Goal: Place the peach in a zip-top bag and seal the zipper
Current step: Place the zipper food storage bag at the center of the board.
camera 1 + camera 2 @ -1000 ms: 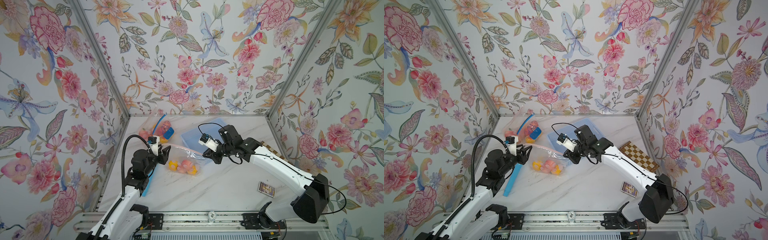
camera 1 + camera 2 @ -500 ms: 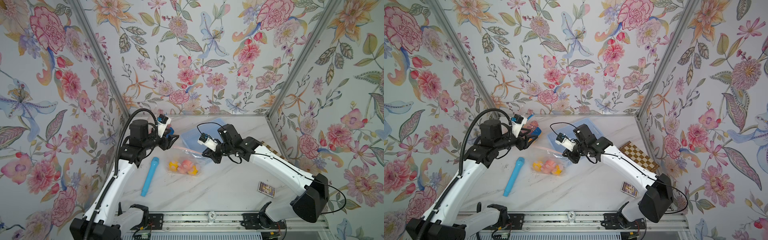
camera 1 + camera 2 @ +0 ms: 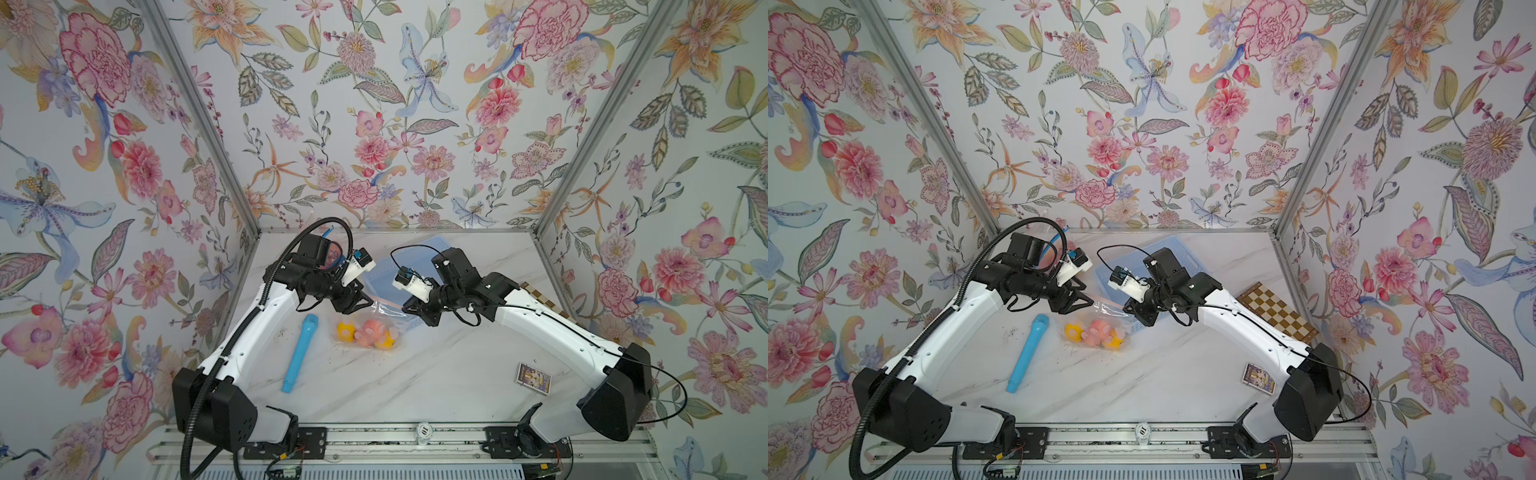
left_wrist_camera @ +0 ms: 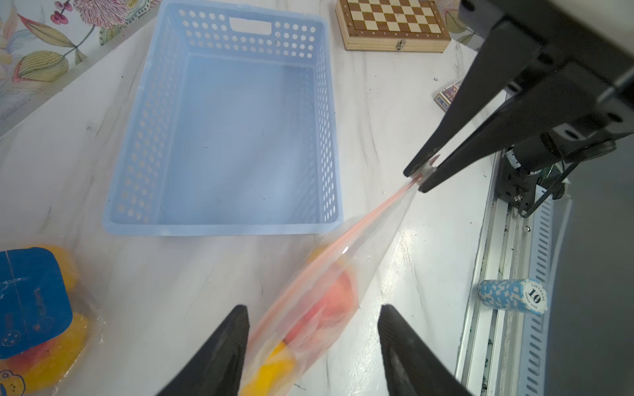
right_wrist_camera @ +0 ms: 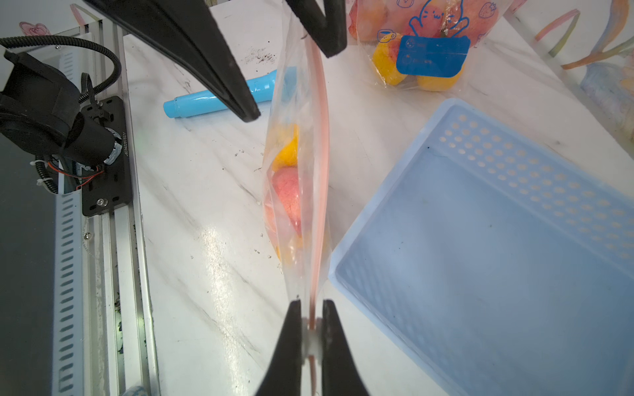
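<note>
While the right arm reaches in from the front-right corner of the worktop (image 3: 415, 374), forearm slanting toward the middle, its jaws are pressed together on one end of the zip-top bag's (image 4: 377, 223) pink zipper strip. The left arm leans in from the front-left corner with its wrist tilted about halfway down. Its jaws are spread to either side of the strip's other end, and I cannot tell whether they touch it. The peach (image 5: 288, 195) sits inside the bag, just in front of the blue basket (image 4: 219, 229).
</note>
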